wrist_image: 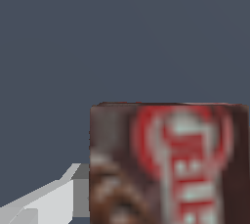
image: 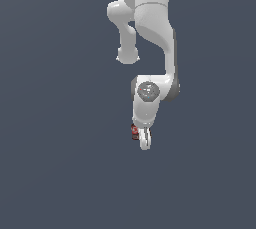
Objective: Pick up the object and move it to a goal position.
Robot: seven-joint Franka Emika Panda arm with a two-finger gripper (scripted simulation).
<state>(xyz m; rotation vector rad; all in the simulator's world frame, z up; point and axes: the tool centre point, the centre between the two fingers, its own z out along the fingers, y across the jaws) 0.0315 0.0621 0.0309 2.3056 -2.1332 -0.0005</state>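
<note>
The object is a small dark brown box with a red label, seen at the tip of the white arm in the exterior view. It sits at the gripper, on the side toward the exterior view's left. In the wrist view the object fills the lower part of the picture, very close to the camera, its red label and whitish lettering blurred. One white finger presses against the box's edge. The other finger is out of view. The gripper looks shut on the box.
A plain dark grey-blue surface fills both views. The white arm comes down from the top of the exterior view, its wrist just above the gripper.
</note>
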